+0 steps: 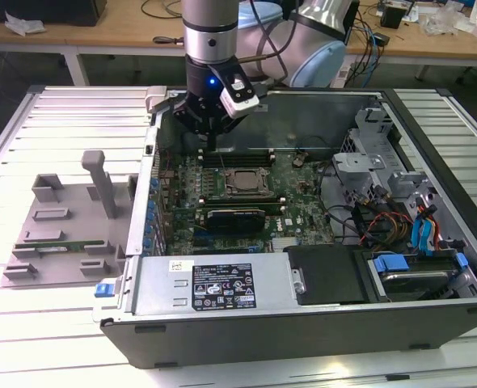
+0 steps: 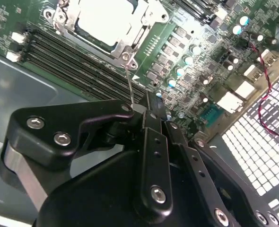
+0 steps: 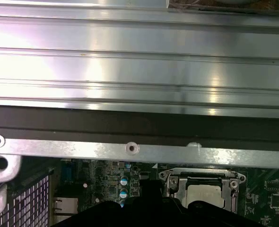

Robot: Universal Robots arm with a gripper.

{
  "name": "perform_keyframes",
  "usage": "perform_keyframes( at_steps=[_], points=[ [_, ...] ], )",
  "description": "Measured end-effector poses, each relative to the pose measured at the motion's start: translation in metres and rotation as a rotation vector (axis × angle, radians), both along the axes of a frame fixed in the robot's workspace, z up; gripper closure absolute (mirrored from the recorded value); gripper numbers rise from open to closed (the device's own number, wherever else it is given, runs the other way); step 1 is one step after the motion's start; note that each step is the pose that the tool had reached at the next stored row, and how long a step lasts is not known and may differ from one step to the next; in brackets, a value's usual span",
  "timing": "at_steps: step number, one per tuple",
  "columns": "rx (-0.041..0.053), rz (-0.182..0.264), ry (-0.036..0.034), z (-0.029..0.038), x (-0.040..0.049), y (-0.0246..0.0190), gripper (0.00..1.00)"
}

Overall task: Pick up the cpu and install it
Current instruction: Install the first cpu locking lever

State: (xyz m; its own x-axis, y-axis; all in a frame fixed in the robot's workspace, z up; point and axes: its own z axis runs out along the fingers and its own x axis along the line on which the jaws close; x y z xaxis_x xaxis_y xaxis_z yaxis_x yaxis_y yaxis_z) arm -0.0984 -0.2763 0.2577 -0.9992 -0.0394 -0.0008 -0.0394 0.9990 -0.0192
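The cpu [image 1: 242, 180] lies flat in the black-and-metal socket frame [image 1: 255, 189] in the middle of the green motherboard, inside the open computer case. Its pale silvery top also shows in the second wrist view, cpu [image 2: 105, 18], and in the first wrist view, cpu [image 3: 204, 193]. My gripper [image 1: 210, 139] hangs just behind the socket, over the memory slots [image 2: 78, 61], with its fingers shut and nothing between them. The socket's thin metal lever [image 2: 129, 85] stands up right beside the fingertips [image 2: 151, 108]; whether it touches them I cannot tell.
The case wall [image 1: 303, 101] stands close behind the gripper. A black heatsink [image 1: 237, 217] sits in front of the socket. Drive cages and coloured cables [image 1: 400, 218] take up the exterior view's right. A grey parts fixture [image 1: 65, 222] lies outside the case on the left.
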Motion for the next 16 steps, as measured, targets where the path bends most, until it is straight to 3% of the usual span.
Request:
perform_keyframes(
  at_steps=[5,6,8,16],
  points=[
    [0.0,0.0,0.0,0.0,0.0077,0.0,0.89],
    [0.0001,0.0,-0.0001,0.0,0.0144,0.0,0.89],
    [0.0,0.0,0.0006,-0.0008,0.0383,0.0,0.89],
    [0.0,0.0,0.0012,-0.0029,0.0433,0.0,0.89]
  ],
)
